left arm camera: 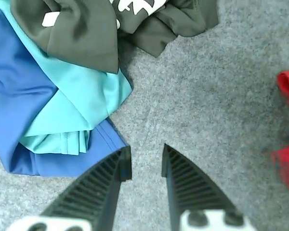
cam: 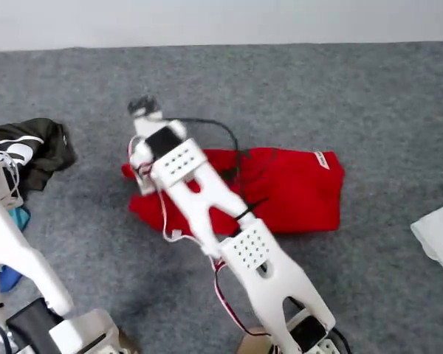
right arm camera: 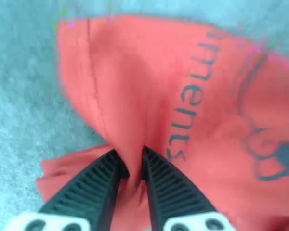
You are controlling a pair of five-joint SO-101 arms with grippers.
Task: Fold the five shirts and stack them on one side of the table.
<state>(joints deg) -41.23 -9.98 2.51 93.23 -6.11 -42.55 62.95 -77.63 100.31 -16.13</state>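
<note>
Sprawling mid-frame on the table (cam: 354,96), the red shirt (cam: 295,192) lies half-folded beneath the right arm (cam: 207,199), right gripper (right arm camera: 131,162) pinching a ridge of it. Far left, dark shirt (cam: 40,147), blue shirt (left arm camera: 14,96) and teal shirt (left arm camera: 82,101) heap by the parted left gripper (left arm camera: 146,161); white shirt (cam: 439,236) far right.

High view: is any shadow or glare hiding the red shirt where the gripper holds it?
High view: no glare; the right arm casts only a faint shadow on the table beside the red shirt. Right wrist view: the fold pinched in the right gripper is darker at the pinch but plain to see.
</note>
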